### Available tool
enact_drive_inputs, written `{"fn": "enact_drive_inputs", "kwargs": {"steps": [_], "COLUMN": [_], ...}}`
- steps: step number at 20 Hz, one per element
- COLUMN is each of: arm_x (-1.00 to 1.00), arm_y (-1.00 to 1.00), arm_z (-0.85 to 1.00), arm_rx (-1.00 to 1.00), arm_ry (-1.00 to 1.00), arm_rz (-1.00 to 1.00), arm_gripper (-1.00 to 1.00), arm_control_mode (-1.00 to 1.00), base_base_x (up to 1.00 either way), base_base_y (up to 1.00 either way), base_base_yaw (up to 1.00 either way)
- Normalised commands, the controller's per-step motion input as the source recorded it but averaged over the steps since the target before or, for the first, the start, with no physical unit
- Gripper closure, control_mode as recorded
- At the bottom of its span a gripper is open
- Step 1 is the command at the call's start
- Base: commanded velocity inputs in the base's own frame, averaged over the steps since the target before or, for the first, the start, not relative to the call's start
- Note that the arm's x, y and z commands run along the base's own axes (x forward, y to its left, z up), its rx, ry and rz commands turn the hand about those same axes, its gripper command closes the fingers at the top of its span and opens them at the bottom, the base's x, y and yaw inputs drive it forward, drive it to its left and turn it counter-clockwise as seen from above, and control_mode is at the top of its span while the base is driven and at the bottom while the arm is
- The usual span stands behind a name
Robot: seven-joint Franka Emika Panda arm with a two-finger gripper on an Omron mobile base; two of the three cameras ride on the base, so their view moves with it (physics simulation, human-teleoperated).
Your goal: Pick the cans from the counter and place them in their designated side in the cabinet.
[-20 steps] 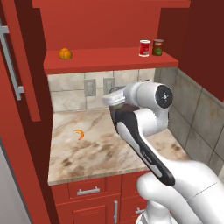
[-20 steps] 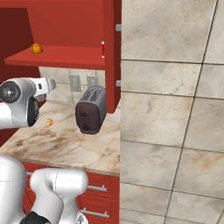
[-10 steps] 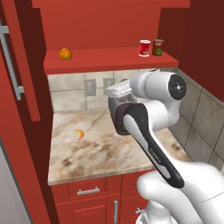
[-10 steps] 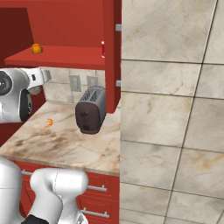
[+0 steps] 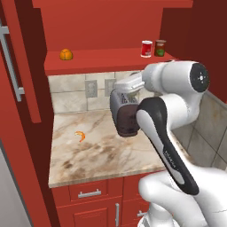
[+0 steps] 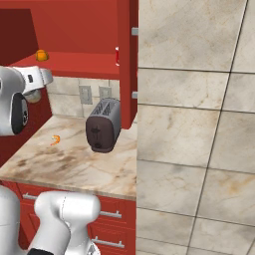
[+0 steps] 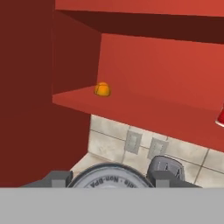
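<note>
The gripper [image 7: 112,177] is closed on a silver can [image 7: 109,176]; in the hand view the can's round top sits between the two finger tips [image 7: 56,178]. The hand is raised above the counter [image 5: 102,153], below the front edge of the cabinet [image 5: 26,53] shelf [image 5: 106,60]. The red can [image 5: 146,48] stands on the shelf near its right end, just beside a dark can [image 5: 160,47]. A small orange fruit [image 5: 66,54] lies near the left end of the shelf. A toaster [image 6: 103,125] stands at the back of the counter. A small orange thing [image 5: 80,135] lies on the left part of the counter.
</note>
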Motion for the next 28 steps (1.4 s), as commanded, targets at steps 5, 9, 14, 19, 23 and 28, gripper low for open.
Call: {"fn": "enact_drive_inputs", "kwargs": {"steps": [5, 9, 14, 19, 23, 28], "arm_x": [-0.21, -0.17, -0.20, -0.13, -0.11, -0.02], "arm_y": [-0.20, -0.20, -0.27, -0.26, -0.23, -0.11], "arm_z": [0.15, 0.19, 0.22, 0.21, 0.26, 0.21], "arm_rx": [-0.03, -0.02, -0.03, -0.03, -0.04, -0.01], "arm_ry": [-0.08, -0.11, -0.05, -0.04, -0.02, 0.00], "arm_rz": [0.00, 0.00, 0.00, 0.00, 0.00, 0.00], "arm_gripper": [1.00, 1.00, 1.00, 1.00, 1.00, 1.00], "arm_control_mode": [-1.00, -1.00, -1.00, -1.00, -1.00, -1.00], "base_base_x": [0.00, 0.00, 0.00, 0.00, 0.00, 0.00], "base_base_y": [0.00, 0.00, 0.00, 0.00, 0.00, 0.00], "base_base_yaw": [0.00, 0.00, 0.00, 0.00, 0.00, 0.00]}}
